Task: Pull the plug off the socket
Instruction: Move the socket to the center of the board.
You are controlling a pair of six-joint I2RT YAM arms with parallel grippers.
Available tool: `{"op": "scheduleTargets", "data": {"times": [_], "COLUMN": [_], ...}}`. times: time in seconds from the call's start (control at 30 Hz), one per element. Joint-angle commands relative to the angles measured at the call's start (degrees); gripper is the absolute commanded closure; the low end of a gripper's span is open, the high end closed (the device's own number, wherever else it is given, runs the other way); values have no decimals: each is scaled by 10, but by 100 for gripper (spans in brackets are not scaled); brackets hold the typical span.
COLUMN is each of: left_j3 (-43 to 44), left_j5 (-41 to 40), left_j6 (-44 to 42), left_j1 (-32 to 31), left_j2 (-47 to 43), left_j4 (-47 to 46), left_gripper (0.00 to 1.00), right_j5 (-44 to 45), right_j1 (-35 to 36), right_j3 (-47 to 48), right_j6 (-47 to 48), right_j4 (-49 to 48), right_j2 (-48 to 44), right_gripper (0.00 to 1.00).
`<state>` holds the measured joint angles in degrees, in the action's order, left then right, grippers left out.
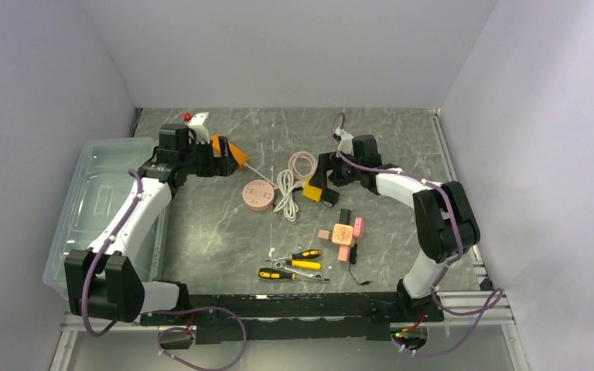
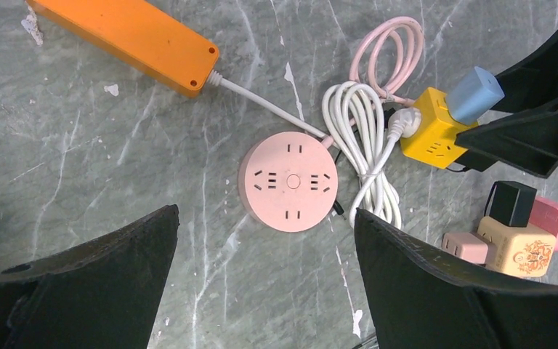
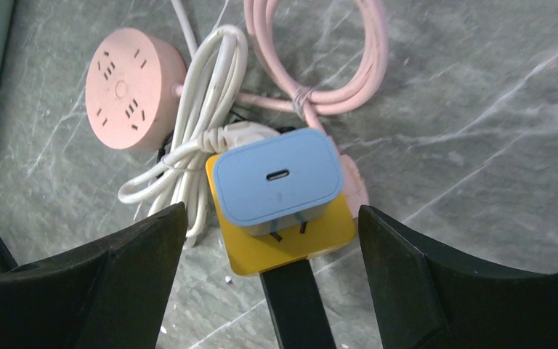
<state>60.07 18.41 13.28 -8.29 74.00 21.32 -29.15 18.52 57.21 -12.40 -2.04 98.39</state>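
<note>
Spread wide, my right claw (image 3: 272, 218) hangs over the blue plug (image 3: 276, 178), one finger on each side with bare table showing in both gaps. It grips nothing and, from my wrist view, touches nothing.

That plug is a rounded pale-blue block with a small oval port in its top face. It sits pushed into the yellow socket cube (image 3: 327, 236), whose edges show around its base. The cube rests on the grey marbled table (image 1: 402, 147) near the middle. A white plug (image 2: 405, 122) enters the cube's side, and its white cable (image 2: 356, 123) lies looped just beside it. A coiled pink cable (image 2: 392, 51) lies beyond. A black piece (image 3: 294, 305) meets the cube's near edge; I cannot tell what it is.

My left claw (image 2: 261, 218) is also fully parted and empty, above a round pink socket (image 2: 288, 182). An orange power strip (image 2: 127, 33) lies farther off.
</note>
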Motion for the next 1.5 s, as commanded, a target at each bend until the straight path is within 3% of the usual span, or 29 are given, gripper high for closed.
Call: {"op": "scheduleTargets", "data": {"times": [0.0, 0.3, 0.47, 0.6, 0.8, 0.97, 1.1, 1.47], "left_j3": [-3, -6, -6, -7, -8, -10, -14, -13], "left_j5": [16, 15, 17, 12, 12, 13, 30, 51], "left_j6": [8, 8, 10, 7, 8, 9, 19, 35], "left_j1": [-3, -5, -6, -9, -21, -42, -59, -70], "left_j2": [-16, -19, -18, -20, -23, -21, -13, 7], "left_j4": [-6, -6, -6, -3, -2, 0, -6, -9], "left_gripper": [5, 5, 5, 5, 5, 5, 5, 5], "right_j5": [-11, 35, 40, 135, 265, 271, 296, 294], "right_j1": [27, 110, 181, 225, 229, 229, 228, 239], "right_j3": [-19, -69, -90, -92, -68, -62, -58, -33], "right_j6": [-3, -42, -104, -151, -171, -164, -210, -290], "right_j4": [-22, -34, -93, -90, 6, 41, 68, 55], "right_j2": [-28, -83, -106, -117, -139, -180, -199, -154], "right_gripper": [9, 11, 11, 10, 9, 10, 12, 19]}}
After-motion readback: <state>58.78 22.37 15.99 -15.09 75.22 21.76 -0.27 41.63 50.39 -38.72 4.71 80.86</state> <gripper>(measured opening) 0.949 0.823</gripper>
